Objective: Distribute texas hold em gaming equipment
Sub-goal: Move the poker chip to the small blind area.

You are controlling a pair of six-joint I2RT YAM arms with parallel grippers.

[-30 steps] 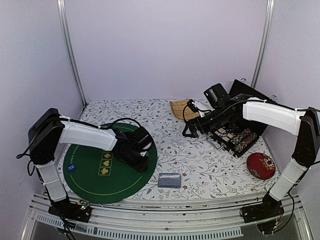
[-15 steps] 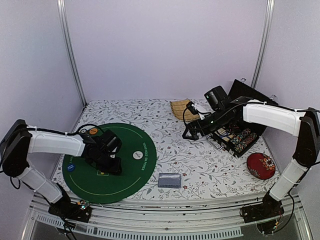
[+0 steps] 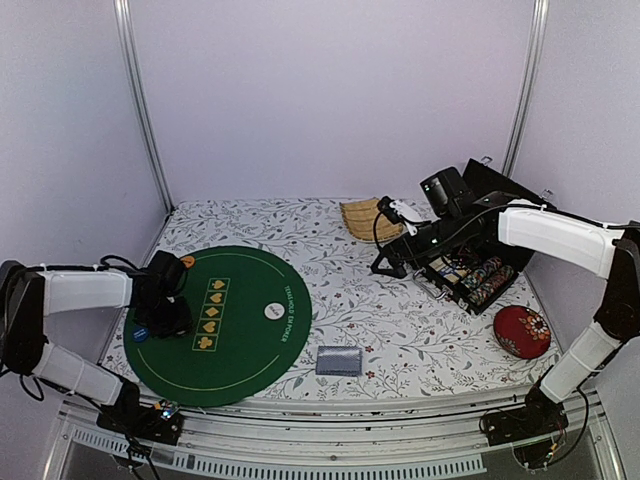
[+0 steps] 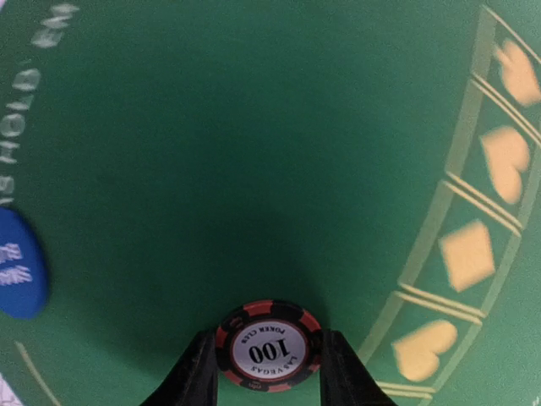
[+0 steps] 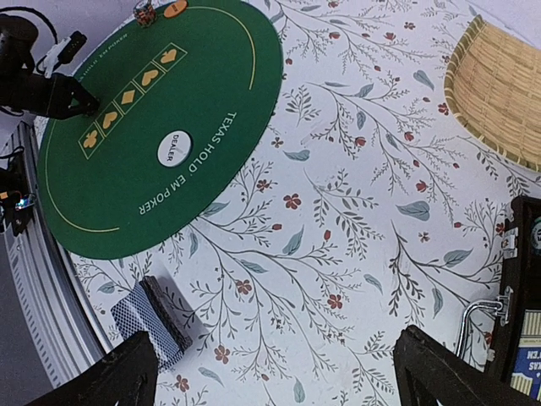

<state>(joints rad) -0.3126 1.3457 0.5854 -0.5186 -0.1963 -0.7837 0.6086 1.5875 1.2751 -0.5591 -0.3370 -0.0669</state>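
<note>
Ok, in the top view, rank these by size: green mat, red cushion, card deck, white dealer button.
Largest first: green mat, red cushion, card deck, white dealer button. The cushion only narrowly beats the deck.

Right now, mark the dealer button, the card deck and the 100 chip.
dealer button (image 5: 175, 148): right wrist view, its white face.
card deck (image 3: 338, 360): top view, top card's back.
100 chip (image 4: 269, 345): left wrist view, centre label.

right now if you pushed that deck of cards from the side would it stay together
Probably not. The deck looks like a loose stack, though its edges are neatly squared in the right wrist view, so a side push would likely fan it out. The cloth under it may drag the bottom cards.
</note>
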